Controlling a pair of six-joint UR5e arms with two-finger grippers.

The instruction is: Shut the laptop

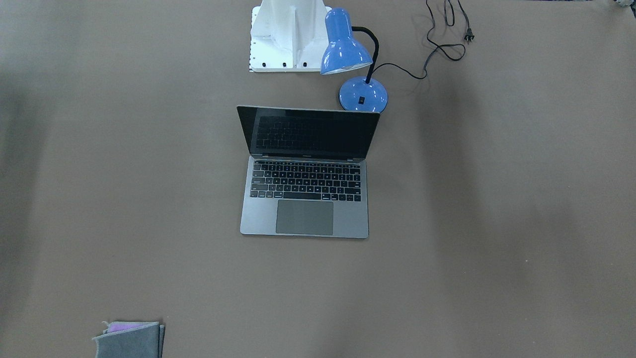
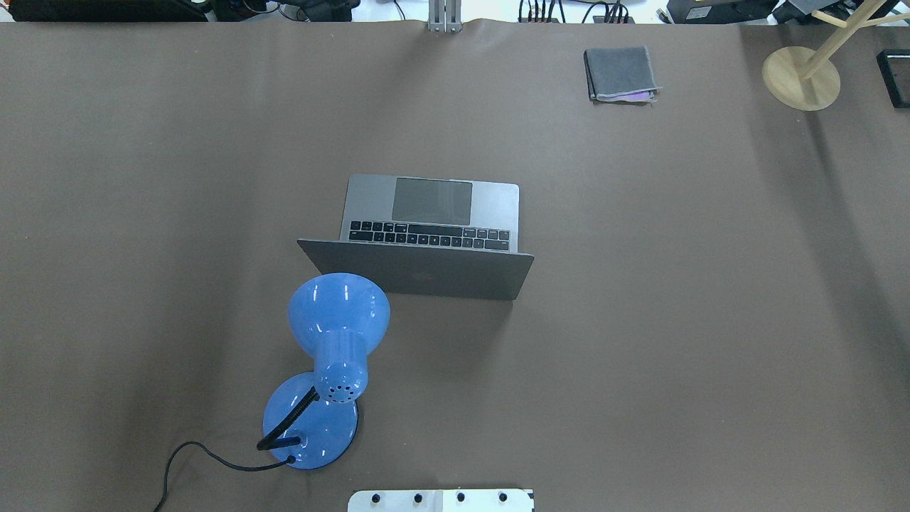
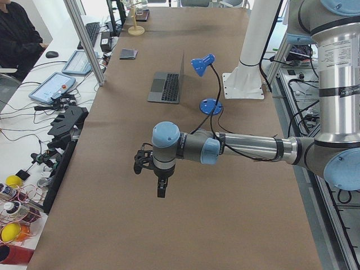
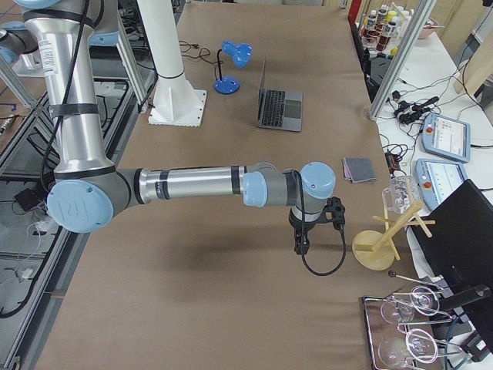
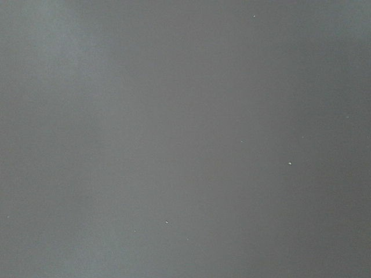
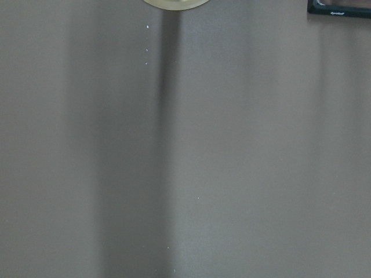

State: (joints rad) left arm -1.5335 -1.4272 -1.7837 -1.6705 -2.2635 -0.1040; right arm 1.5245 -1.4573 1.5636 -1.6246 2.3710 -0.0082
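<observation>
The space-grey laptop (image 1: 304, 199) stands open in the middle of the table, its black screen upright and its keys and trackpad showing. In the overhead view (image 2: 426, 267) its lid back faces the robot. It also shows in the left side view (image 3: 167, 85) and the right side view (image 4: 279, 106). My left gripper (image 3: 161, 188) hangs over bare table far from the laptop, and shows only in the left side view. My right gripper (image 4: 300, 245) hangs over bare table far from it, and shows only in the right side view. I cannot tell whether either is open or shut.
A blue desk lamp (image 2: 334, 334) stands just behind the laptop's lid, its head by the lid's left corner, its cord (image 1: 442, 35) trailing off. A folded grey cloth (image 2: 620, 73) lies at the far side. A wooden stand (image 2: 801, 77) is at the far right. The white robot base (image 1: 285, 37) is behind the lamp.
</observation>
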